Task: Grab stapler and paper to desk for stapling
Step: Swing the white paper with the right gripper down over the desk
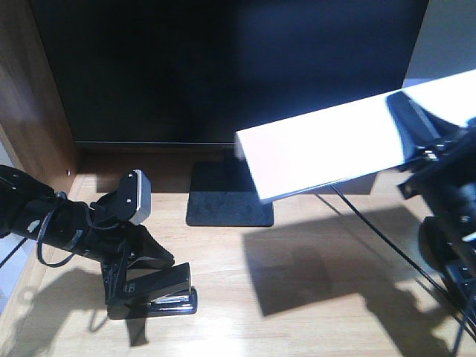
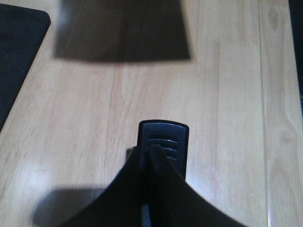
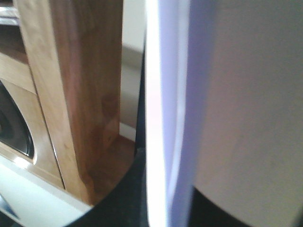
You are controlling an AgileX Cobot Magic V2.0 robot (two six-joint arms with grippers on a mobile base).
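Observation:
The black stapler point(image 1: 174, 290) is low over the pale wood desk point(image 1: 320, 312) at the front left; whether it touches the top I cannot tell. My left gripper point(image 1: 152, 286) is shut on it. In the left wrist view the fingers point(image 2: 163, 175) pinch the stapler point(image 2: 165, 137), whose ribbed end sticks out past them. The white paper point(image 1: 327, 145) hangs tilted in the air above the desk's right half, held at its right end by my right gripper point(image 1: 409, 123). In the right wrist view the paper point(image 3: 158, 118) runs edge-on between the dark fingers point(image 3: 125, 198).
A large black monitor point(image 1: 223, 67) stands at the back, its square base point(image 1: 229, 197) on the desk. A brown side panel point(image 1: 30, 97) closes the left. A thin cable point(image 1: 379, 234) crosses the desk under the paper. The monitor base point(image 2: 16, 52) shows at the left wrist view's corner.

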